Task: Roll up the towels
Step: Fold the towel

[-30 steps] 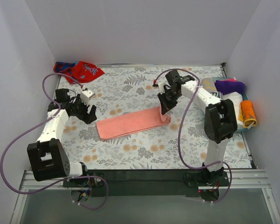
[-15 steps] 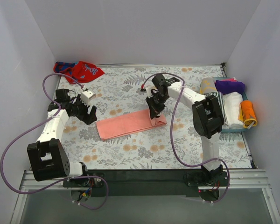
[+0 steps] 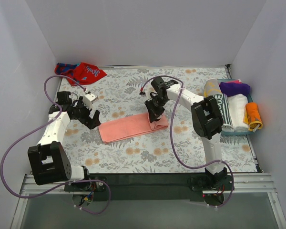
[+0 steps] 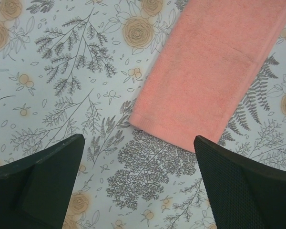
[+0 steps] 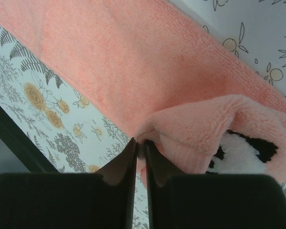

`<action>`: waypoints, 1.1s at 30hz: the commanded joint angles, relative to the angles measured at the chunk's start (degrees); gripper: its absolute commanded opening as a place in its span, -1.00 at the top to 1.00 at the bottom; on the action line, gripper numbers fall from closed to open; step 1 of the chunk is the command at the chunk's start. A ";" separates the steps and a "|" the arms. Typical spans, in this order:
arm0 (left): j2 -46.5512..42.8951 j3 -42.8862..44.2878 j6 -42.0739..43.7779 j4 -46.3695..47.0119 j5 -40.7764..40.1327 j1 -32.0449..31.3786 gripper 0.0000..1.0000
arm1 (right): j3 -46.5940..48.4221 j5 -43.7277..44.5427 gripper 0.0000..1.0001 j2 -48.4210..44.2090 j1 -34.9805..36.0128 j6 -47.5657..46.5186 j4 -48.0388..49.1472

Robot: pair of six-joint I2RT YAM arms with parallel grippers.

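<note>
A salmon-pink towel point(image 3: 128, 127) lies flat in the middle of the floral cover, its right end folded over into a first curl point(image 5: 214, 129). My right gripper point(image 3: 154, 114) is shut on the edge of that curl point(image 5: 142, 139) at the towel's right end. My left gripper point(image 3: 91, 119) stands open just left of the towel's left end, fingers apart over the cover, the pink towel point(image 4: 214, 71) ahead of them and untouched. A red and blue patterned towel point(image 3: 81, 72) lies crumpled at the back left corner.
A tray point(image 3: 250, 131) at the right edge holds several rolled towels point(image 3: 233, 107), among them a purple one point(image 3: 234, 88) and an orange one point(image 3: 253, 116). White walls close in the back and sides. The flower-and-fern cover point(image 3: 148, 157) spans the table.
My right gripper has moved left along the pink towel, folding its right end over. My left gripper has opened wider and stayed near the left end.
</note>
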 commanded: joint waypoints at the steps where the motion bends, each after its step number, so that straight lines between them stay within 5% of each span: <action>1: -1.29 0.08 3.95 -3.36 4.45 -0.44 -0.91 | 2.23 -3.00 0.65 0.51 0.47 0.23 -0.62; 4: -2.95 -0.97 5.54 -4.50 4.54 -1.84 -0.89 | 2.31 -4.32 0.31 -0.36 0.56 -0.21 -0.89; 9: -3.23 -1.94 5.98 -7.23 3.22 -6.49 -0.65 | 2.49 -6.26 0.07 -5.20 -0.32 -1.70 -2.47; 17: -0.16 -4.49 0.36 -3.63 -2.75 -17.40 0.25 | 2.75 0.94 0.49 -7.23 -5.59 -5.38 -2.38; 20: 4.93 -3.79 -1.31 -3.54 -4.07 -19.59 0.43 | 3.28 4.46 0.64 -4.42 -5.77 -6.71 -1.51; 28: 13.91 -3.26 -3.25 -0.55 -9.96 -21.18 0.54 | 0.13 5.87 0.70 0.42 -5.77 -7.06 1.66; 33: 19.96 0.93 0.34 0.16 -15.21 -21.18 0.59 | -9.71 4.11 0.69 -1.77 -5.59 -6.89 3.50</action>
